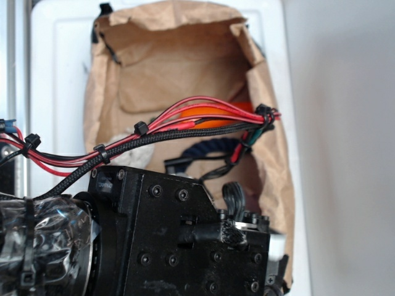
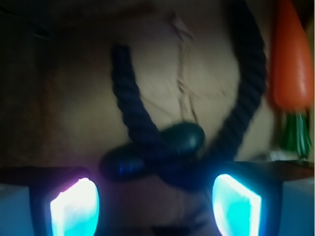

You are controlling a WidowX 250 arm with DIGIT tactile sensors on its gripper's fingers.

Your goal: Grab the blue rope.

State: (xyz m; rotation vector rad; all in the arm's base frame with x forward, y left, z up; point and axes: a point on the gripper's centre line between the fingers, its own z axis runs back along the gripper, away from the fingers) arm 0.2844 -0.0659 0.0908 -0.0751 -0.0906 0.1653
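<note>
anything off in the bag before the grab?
Yes: in the wrist view the blue rope is tangled with the dark green toy, which lies across the bend between the open gripper fingers. Closing there may catch both. Carrot lies apart.

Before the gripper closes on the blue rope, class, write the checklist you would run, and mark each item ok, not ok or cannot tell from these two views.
1. Gripper open: ok, the lit fingers stand wide apart in the wrist view.
2. Blue rope in sight: ok, its U-shaped bend dips toward the gap between the fingers.
3. Only rope between the fingers: not ok, the dark green toy lies against the rope's bend.
4. Orange carrot out of the way: ok, it sits off to the right.
5. Height above the rope: cannot tell, the wrist view is blurred.
6. Exterior check: cannot tell, the arm and cables hide most of the brown paper.
</note>
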